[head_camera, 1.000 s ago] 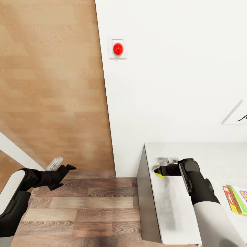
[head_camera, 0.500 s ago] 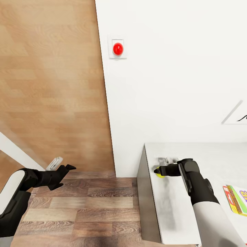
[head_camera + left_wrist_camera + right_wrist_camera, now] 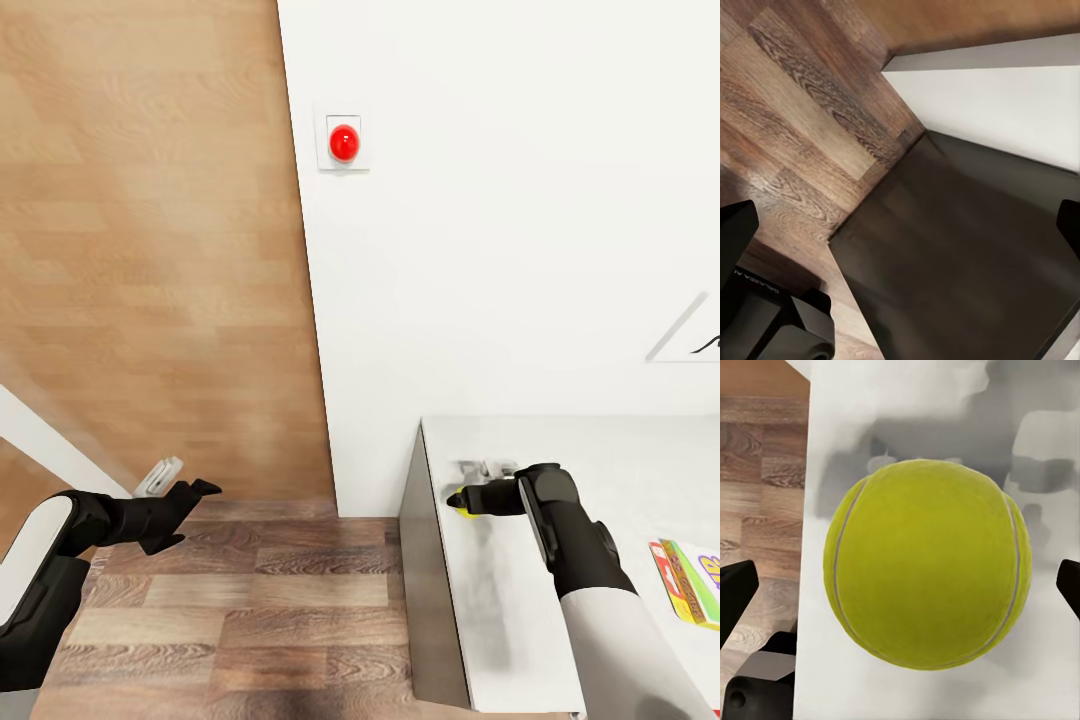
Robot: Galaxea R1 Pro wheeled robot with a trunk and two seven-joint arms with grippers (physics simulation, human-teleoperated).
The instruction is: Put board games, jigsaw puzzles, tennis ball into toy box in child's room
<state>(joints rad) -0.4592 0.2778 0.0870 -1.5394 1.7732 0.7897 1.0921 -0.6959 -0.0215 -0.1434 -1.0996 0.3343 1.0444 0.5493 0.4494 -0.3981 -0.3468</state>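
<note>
Presently one tennis ball (image 3: 926, 564) on the white desk (image 3: 520, 620) near its left edge, right gripper (image 3: 459, 499) fingers wide around it, one board game (image 3: 690, 582) at the desk's right, left gripper (image 3: 196, 498) fingers wide over open wooden floor (image 3: 240, 610).

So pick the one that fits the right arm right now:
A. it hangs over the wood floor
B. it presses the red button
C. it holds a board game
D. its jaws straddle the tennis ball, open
D: in the right wrist view the ball lies on the table between two fingertips set wide apart, clear of it.
</note>
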